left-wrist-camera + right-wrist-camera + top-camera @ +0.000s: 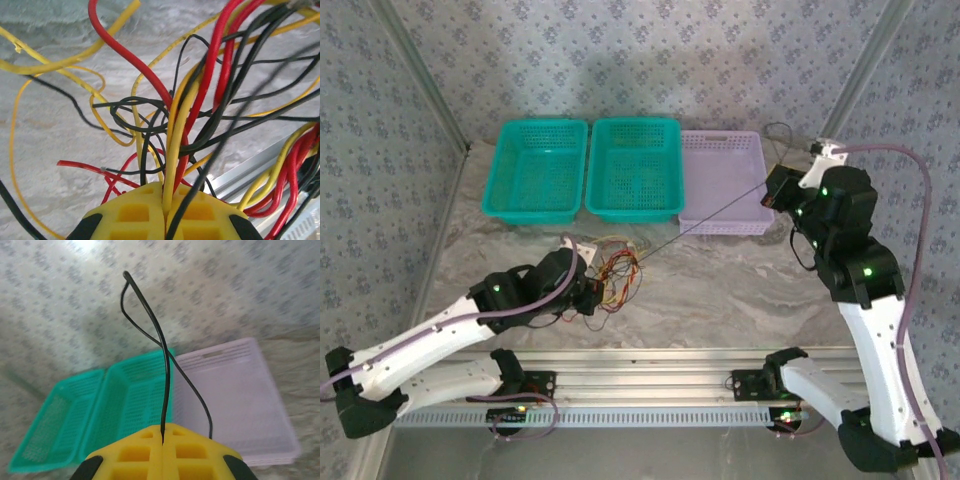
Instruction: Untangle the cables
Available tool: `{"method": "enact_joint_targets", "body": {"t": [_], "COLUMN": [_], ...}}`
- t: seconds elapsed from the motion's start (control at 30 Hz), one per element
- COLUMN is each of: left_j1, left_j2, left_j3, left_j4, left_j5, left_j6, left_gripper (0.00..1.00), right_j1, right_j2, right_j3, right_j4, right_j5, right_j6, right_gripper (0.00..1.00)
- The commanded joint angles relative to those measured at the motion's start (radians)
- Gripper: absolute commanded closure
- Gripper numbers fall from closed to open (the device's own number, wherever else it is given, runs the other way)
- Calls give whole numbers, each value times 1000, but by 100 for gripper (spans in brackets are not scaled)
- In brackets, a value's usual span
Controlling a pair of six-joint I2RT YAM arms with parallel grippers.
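The cables [616,272] hang as a tangle of thin yellow, black and red wires above the marble table, left of centre. My left gripper [588,292] sits at the tangle's left edge. In the left wrist view its yellow jaws [165,202] are shut on a yellow cable [176,145], with red and black strands crowding around. My right gripper [775,190] hangs at the right, above the lilac basket, shut on a single black cable [710,218] stretched taut from the tangle. In the right wrist view the right gripper [163,436] pinches that black cable [165,385], which loops upward.
Two teal baskets [542,124] [633,122] and a lilac basket [722,136] stand in a row along the back of the table. An aluminium rail [650,365] runs along the near edge by the arm bases. Patterned walls close in the back and sides.
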Motion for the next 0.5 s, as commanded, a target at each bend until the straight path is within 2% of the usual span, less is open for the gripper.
{"method": "enact_joint_targets", "body": {"t": [0.0, 0.13, 0.23, 0.33, 0.47], "left_j1": [7, 18, 23, 23, 18], "left_j2": [-1, 39, 102, 184, 253], "left_j3": [6, 19, 29, 48, 89], "left_j4": [-130, -42, 33, 87, 151], "left_j5": [-94, -166, -206, -227, -244], "left_j6": [-33, -66, -92, -114, -135], "left_gripper": [100, 100, 100, 100, 100], "right_j1": [-24, -9, 50, 171, 407], "right_j2": [13, 12, -5, -37, -23], "right_j3": [-11, -103, -219, -313, -364], "right_j4": [177, 285, 414, 503, 475], "right_j5": [-209, -492, -620, -615, -506], "right_j6": [49, 162, 250, 246, 129], "right_gripper": [86, 61, 45, 36, 35]}}
